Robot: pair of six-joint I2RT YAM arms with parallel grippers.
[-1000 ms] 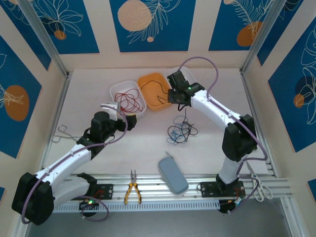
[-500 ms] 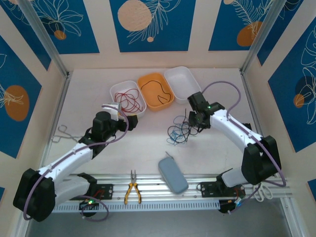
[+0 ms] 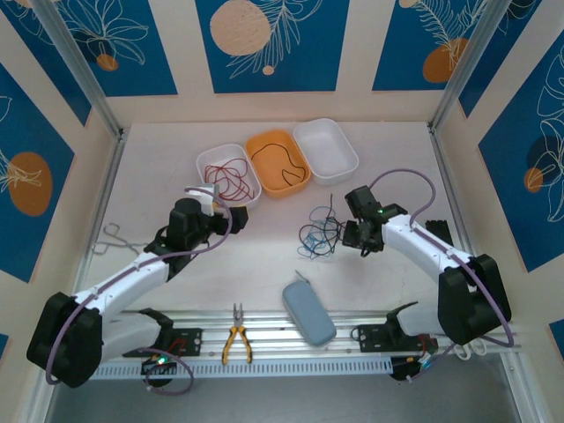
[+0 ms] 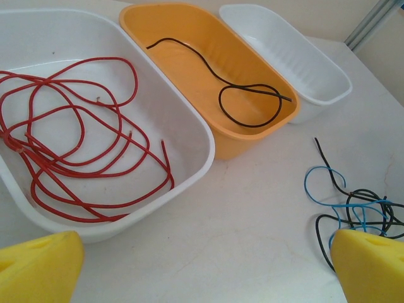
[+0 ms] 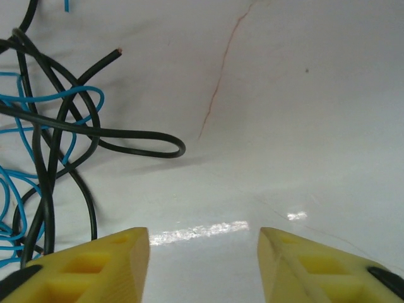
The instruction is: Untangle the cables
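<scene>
Jaws on the left arm stand wide open and those on the right partly open, with nothing between them. The right gripper (image 3: 357, 238) hangs low over the white table (image 3: 264, 264), just beside the knot of thin black and light blue cables (image 3: 319, 233). In the right wrist view its yellow fingertips (image 5: 126, 252) frame bare table, and the knot (image 5: 50, 126) lies to their left, close but not touched. The left gripper (image 3: 214, 198) sits at the near edge of the left-hand white plastic tray (image 3: 204, 160), its yellow pads (image 4: 38, 265) spread apart and empty.

As for progress, a good part of the sorting looks done. Thin red wires (image 4: 82, 151) lie coiled loosely in that white tray, with no other colour among them. One thin black wire (image 4: 246, 95) lies alone in the orange plastic tray (image 4: 189, 76) next to it. The second white plastic tray (image 4: 290, 57), on the far side of the orange one, holds nothing, and I judge it is meant for the blue.

What is left is the knot on the table (image 4: 353, 202). Black strands and blue loops cross over and under each other there, with a black end poking out toward the trays. Those strands need to be drawn apart and carried off, so the task is probably past halfway but not finished.
</scene>
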